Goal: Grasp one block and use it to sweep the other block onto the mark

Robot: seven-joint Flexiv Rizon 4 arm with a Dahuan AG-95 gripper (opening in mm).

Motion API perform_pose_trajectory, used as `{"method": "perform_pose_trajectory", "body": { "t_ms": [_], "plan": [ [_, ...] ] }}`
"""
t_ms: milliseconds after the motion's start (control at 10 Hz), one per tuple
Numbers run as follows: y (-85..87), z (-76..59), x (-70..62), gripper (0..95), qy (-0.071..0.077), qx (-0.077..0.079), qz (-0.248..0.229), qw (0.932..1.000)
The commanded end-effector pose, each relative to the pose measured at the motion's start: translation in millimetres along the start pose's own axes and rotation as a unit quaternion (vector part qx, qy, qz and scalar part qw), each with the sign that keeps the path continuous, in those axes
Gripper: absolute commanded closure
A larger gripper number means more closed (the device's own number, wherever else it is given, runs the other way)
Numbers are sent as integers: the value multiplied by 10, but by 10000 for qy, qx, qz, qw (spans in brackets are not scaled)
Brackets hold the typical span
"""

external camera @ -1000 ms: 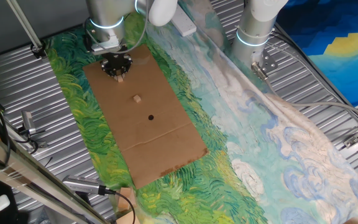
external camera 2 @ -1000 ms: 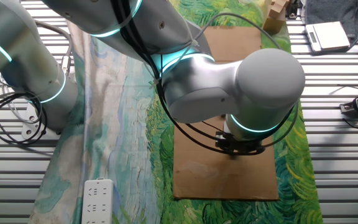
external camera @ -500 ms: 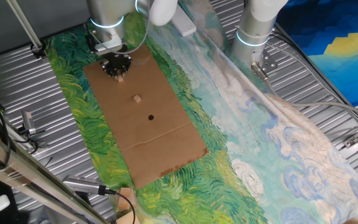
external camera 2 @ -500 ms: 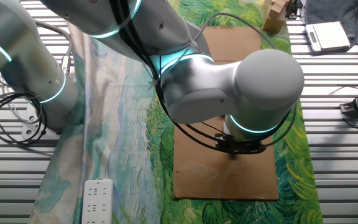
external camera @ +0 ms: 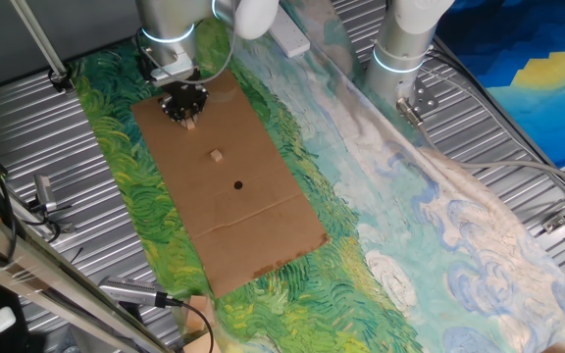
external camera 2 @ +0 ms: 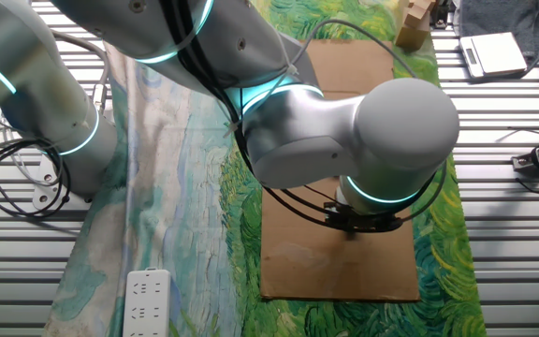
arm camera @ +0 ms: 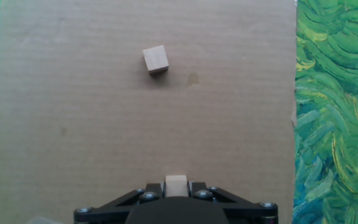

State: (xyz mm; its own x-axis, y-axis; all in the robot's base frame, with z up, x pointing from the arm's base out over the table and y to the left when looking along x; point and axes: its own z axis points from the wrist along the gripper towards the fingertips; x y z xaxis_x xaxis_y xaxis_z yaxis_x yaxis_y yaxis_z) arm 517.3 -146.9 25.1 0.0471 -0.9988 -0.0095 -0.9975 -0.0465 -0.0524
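I have the black two-finger gripper [external camera: 186, 111] closed on one small tan wooden cube [arm camera: 176, 185], bottom centre of the hand view. The other tan wooden cube [arm camera: 156, 60] sits loose at upper centre on the brown cardboard sheet [arm camera: 73, 124]; the small round black mark [external camera: 238, 184] lies beyond it. I judge both cubes light, rigid and easily skidded, so I'd push flat-faced and low.

End effector [external camera: 188, 120] clamped shut (pointing down).

No readable text, labels, brands, numbers or signs anywhere in any view.
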Motion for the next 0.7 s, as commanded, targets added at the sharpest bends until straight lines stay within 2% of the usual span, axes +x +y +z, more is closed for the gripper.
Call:
{"method": "perform_pose_trajectory", "body": {
  "t_ms": [100, 200, 400, 500, 600, 700],
  "plan": [
    [-3, 5, 0, 950, 7, -10, 26, 10000],
    [-3, 5, 0, 950, 39, -10, 11, 10000],
    [9, 8, -5, 950, -17, -9, 17, 10000],
    [57, 41, -38, 950, -210, -4, 37, 9998],
    [99, 78, -74, 950, -303, 10, 69, 9995],
    [119, 105, -100, 950, -303, 37, 51, 9995]
  ]
}}
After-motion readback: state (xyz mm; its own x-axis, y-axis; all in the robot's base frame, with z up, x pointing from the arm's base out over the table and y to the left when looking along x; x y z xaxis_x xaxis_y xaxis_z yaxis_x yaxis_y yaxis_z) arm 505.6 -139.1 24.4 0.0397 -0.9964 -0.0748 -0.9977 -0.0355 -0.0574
